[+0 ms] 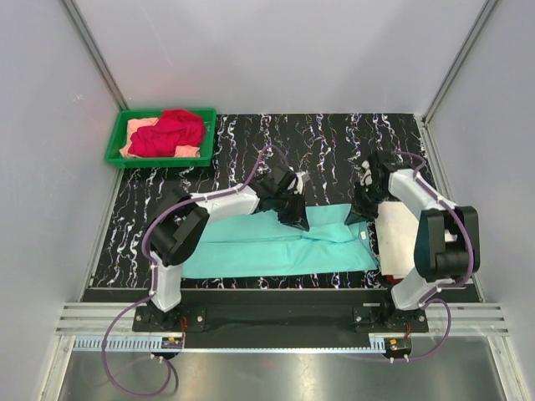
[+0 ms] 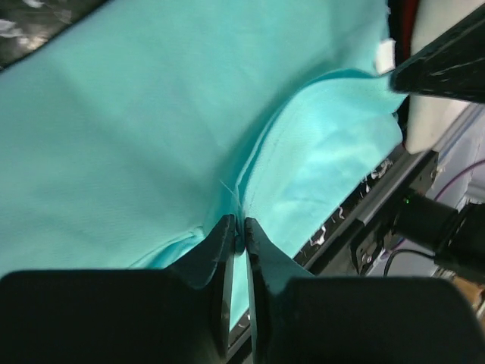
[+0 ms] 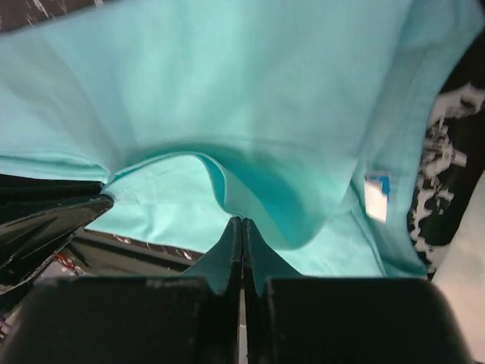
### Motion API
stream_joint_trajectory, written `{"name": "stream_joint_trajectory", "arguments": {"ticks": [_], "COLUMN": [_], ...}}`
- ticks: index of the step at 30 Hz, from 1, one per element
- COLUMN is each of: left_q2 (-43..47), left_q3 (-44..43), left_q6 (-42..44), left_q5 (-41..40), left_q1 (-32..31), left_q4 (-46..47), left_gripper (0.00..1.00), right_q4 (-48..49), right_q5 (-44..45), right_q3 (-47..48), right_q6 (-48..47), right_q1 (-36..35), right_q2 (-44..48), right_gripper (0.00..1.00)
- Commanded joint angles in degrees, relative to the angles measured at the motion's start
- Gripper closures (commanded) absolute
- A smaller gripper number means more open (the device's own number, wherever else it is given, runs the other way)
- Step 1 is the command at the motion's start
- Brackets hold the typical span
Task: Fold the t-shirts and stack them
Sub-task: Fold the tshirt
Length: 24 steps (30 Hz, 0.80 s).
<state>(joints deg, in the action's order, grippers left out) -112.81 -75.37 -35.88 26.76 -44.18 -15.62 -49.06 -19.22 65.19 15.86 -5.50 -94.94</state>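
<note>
Seen from above, the mint-teal t-shirt point(image 1: 276, 251) lies spread left to right across the lower middle of the black marbled mat point(image 1: 334, 142), just ahead of the arm bases. The left gripper point(image 1: 294, 215) is down at the shirt's upper edge near the centre of the frame. The right gripper point(image 1: 365, 202) is at the shirt's upper right corner. How the jaws stand cannot be read from there.

The wrist cameras settle it. In the left wrist view the fingers point(image 2: 223, 254) are pressed almost together, with a raised ridge of teal cloth pinched between them. In the right wrist view the fingers point(image 3: 227, 258) are likewise clamped on a lifted fold of the same shirt, and a small white-and-blue label point(image 3: 377, 196) shows at right.

Only the top view shows the green tray point(image 1: 117, 150) at upper left, which holds a crumpled red t-shirt point(image 1: 171, 132) over a peach t-shirt point(image 1: 138, 127). It also shows a cream-white folded shirt point(image 1: 399, 234) at right, under the right arm.
</note>
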Motion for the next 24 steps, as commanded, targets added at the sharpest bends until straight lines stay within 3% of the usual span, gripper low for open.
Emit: {"name": "stream_joint_trajectory", "arguments": {"ticks": [1, 12, 15, 21, 22, 24], "left_q2": [4.09, 4.88, 6.64, 11.65, 13.48, 16.73], "left_q3": [0.05, 4.26, 6.64, 11.91, 12.18, 12.01], "left_q6": [4.14, 5.91, 7.57, 9.68, 10.3, 12.4], "left_q5": [0.13, -0.57, -1.19, 3.64, 4.69, 5.66], "left_q1": [-2.13, -3.89, -3.89, -3.98, -3.89, -3.89], "left_q4": [-1.6, -4.6, -5.04, -4.24, -4.77, -5.39], "left_gripper": [0.85, 0.8, 0.68, 0.49, 0.49, 0.49], "right_q4": [-2.36, -4.54, -8.59, -14.57, -14.66, -13.35], "right_q5": [-1.69, -6.18, -5.65, -5.83, -2.69, 0.14], "right_q3": [-4.35, -12.98, -13.6, -16.05, -15.62, -14.66], "right_q6": [2.24, 6.29, 6.47, 13.93, 14.46, 14.73], "right_q1": [0.05, 0.05, 0.05, 0.13, 0.05, 0.05], "right_q2": [4.58, 10.64, 11.96, 22.92, 24.52, 26.64], "right_gripper": [0.99, 0.92, 0.89, 0.66, 0.56, 0.47]}}
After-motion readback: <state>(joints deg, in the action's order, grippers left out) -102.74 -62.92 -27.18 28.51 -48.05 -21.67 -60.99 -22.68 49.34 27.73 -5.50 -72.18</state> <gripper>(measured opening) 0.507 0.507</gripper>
